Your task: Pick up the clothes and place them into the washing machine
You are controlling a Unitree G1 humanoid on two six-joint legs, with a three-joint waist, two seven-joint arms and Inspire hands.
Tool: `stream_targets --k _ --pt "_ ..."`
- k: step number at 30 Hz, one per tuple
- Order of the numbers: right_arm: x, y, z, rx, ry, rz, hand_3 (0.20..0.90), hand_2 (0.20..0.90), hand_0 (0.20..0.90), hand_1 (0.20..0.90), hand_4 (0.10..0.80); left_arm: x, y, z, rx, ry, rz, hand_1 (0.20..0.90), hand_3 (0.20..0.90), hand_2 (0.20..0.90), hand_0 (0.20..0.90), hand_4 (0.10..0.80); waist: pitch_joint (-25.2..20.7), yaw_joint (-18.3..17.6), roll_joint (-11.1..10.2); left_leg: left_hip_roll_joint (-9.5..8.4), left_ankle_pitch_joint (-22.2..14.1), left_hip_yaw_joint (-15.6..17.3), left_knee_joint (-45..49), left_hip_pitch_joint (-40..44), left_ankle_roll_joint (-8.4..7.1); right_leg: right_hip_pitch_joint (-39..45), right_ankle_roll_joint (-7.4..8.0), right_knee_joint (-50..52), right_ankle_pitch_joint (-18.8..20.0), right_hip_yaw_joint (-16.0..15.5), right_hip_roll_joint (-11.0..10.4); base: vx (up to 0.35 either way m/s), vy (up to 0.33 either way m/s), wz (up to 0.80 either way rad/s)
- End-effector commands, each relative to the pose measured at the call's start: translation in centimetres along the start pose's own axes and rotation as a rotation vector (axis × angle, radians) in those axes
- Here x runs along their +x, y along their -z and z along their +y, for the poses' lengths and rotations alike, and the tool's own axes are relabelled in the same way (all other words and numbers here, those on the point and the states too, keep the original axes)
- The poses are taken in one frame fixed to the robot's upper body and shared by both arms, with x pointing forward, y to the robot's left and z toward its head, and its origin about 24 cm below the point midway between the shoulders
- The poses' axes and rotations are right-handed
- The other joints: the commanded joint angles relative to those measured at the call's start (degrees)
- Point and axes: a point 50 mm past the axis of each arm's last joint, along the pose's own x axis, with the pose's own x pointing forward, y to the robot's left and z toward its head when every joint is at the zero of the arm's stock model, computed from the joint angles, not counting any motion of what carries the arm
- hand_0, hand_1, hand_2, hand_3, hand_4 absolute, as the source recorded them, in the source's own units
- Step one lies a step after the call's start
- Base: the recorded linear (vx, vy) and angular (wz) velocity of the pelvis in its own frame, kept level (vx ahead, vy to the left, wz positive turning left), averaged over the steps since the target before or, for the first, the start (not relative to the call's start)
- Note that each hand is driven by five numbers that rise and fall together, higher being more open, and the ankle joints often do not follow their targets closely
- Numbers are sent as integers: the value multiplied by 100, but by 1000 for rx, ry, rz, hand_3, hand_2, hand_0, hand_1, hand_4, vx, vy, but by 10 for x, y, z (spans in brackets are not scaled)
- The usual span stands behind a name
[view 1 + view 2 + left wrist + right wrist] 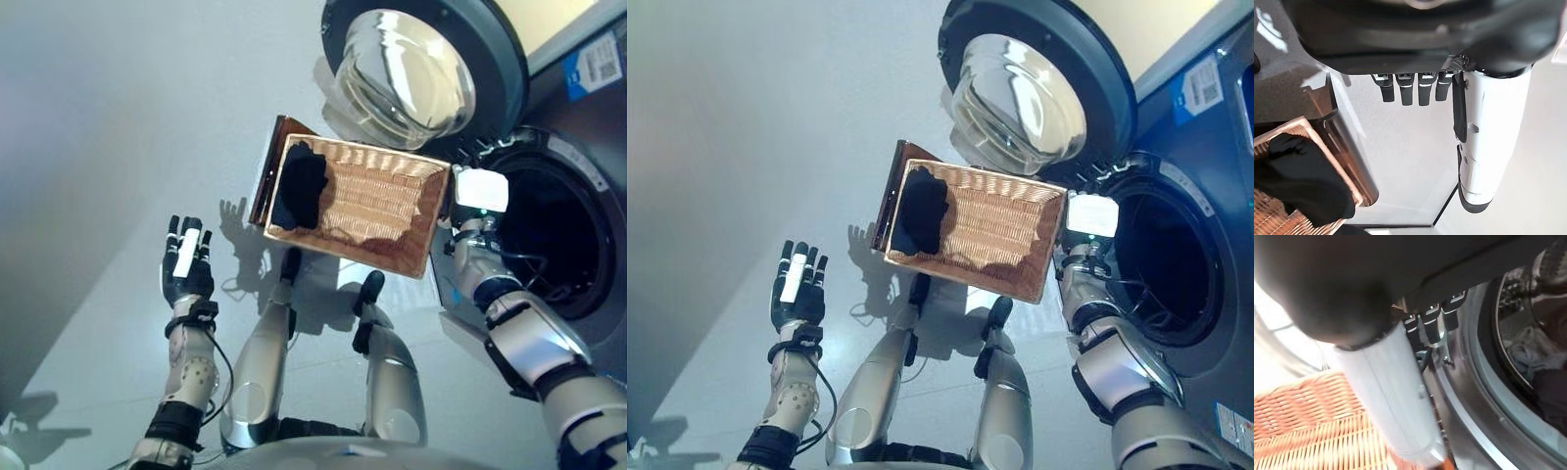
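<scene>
Grey floor lies all around us, smooth and pale. Closest to us, our left hand hangs out to the side above it, fingers straight and loose, holding nothing. Our right hand is up between the basket and the washing machine, just beside both. In its own wrist view its fingers look straight and hold no cloth.

A bit farther out sits the wicker basket. One dark piece of clothing lies at its left end, the end far from the machine. Past the basket stands the washing machine, its round glass door swung wide open. Inside the drum we can see some light and dark clothes already.

We think the next job is fetching that dark piece. To do it well, we should reach across the basket, come down over the middle of the cloth, close around a good bunch of it, and lift it clear of the rim before swinging toward the drum.
</scene>
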Motion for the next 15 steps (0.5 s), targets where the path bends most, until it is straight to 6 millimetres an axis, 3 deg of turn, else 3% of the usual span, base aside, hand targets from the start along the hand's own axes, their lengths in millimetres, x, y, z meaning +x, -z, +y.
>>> stream_targets --k 1,8,15 --pt "2 -103 -43 70 179 -373 900 900 900 900 800 1 -21 -18 49 136 -81 900 900 900 900 800 -299 410 69 -251 298 -47 -435 -111 -106 -3 292 603 -640 -116 -306 26 -30 24" --pt "1 -104 -43 127 180 -337 900 900 900 900 800 4 -20 -18 47 121 -82 900 900 900 900 800 -342 401 4 -244 239 -56 -347 -109 -109 34 270 671 -693 -117 -295 27 -15 8" --pt "3 -77 -28 109 123 -233 900 900 900 900 800 3 -17 -18 42 115 -72 900 900 900 900 800 -461 315 -42 -179 229 14 -465 72 -111 167 283 554 -647 -69 -259 21 4 -1"
